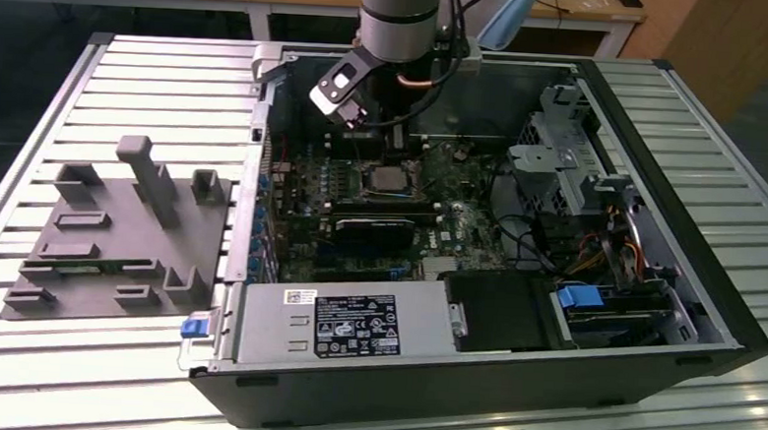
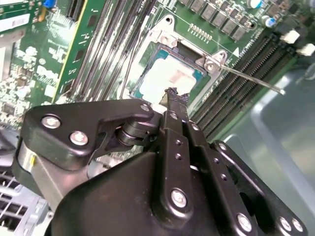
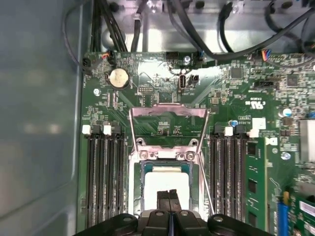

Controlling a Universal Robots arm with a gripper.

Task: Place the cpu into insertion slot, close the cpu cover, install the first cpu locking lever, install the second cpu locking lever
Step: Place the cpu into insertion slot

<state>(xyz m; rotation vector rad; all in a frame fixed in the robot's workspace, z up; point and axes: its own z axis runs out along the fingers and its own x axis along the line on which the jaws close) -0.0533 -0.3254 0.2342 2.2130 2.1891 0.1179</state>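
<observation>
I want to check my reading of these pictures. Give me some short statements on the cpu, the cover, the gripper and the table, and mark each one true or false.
1. The cpu lies in the slot. True.
2. The cover is closed over the cpu. False: it stands open, swung away from the slot, and the cpu's top is bare.
3. The gripper has its fingers spread wide. False: they are shut together, with the tips over the cpu.
4. A grey fixture lies on the table, at the exterior view's left of the case. True.
</observation>
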